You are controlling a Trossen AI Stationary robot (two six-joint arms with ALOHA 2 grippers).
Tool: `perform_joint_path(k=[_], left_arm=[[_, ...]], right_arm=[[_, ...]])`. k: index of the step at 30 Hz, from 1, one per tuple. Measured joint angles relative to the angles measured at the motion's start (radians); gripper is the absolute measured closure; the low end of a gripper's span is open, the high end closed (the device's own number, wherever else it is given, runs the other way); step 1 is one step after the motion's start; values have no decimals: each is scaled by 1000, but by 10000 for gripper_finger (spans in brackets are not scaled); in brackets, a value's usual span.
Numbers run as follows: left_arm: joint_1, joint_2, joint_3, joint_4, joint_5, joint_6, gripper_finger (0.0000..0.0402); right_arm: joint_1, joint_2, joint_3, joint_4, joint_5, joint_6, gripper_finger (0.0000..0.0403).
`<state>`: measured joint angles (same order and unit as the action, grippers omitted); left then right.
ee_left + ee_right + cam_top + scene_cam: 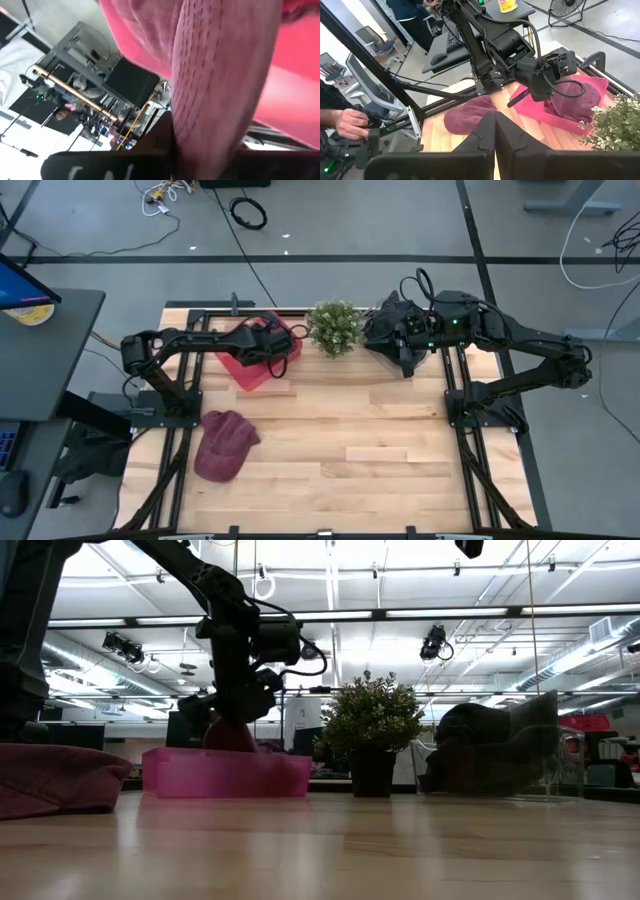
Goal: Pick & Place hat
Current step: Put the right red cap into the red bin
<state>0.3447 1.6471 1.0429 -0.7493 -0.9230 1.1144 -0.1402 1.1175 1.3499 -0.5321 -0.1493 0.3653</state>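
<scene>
While one maroon hat point(225, 445) lies loose on the wooden table point(400, 470) at about eight o'clock from the table's middle, a second maroon hat point(575, 95) is already inside the pink bin point(262, 360) at about eleven o'clock, so I judge the task as partly done: this hat is brought to the bin but not released, and the loose one waits for its turn (if it is meant to go in as well). The left gripper point(272, 340) reaches from its base at the left edge over the bin, with the elbow folded and the wrist bent down into it; its fingers are closed tight on the hat's fabric, which fills the left wrist view. In the centre, at twelve o'clock, stands a small potted plant point(334, 328), just beside the bin. Further right, at about one o'clock, the right gripper point(405, 338) rests over a clear box point(505, 755) with dark hats inside; its fingers point(487, 132) are pressed together and hold nothing, and this arm reaches inward from its base. A person's hand point(351, 122) shows beyond the table.
</scene>
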Motion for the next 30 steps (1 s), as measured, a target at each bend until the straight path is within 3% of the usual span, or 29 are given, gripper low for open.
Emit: perform_joint_path(k=[5, 17, 24, 30], left_arm=[[-1, 3, -2, 0, 91, -22, 353], [-2, -11, 16, -49, 49, -101, 211], [-2, -20, 147, -202, 49, -241, 140], [-7, -20, 290, -371, 158, -358, 111]], right_arm=[[0, 0, 0, 0, 0, 0, 400], [0, 0, 0, 0, 0, 0, 400], [0, 0, 0, -2, 0, -7, 400], [0, 0, 0, -1, -22, -8, 400]])
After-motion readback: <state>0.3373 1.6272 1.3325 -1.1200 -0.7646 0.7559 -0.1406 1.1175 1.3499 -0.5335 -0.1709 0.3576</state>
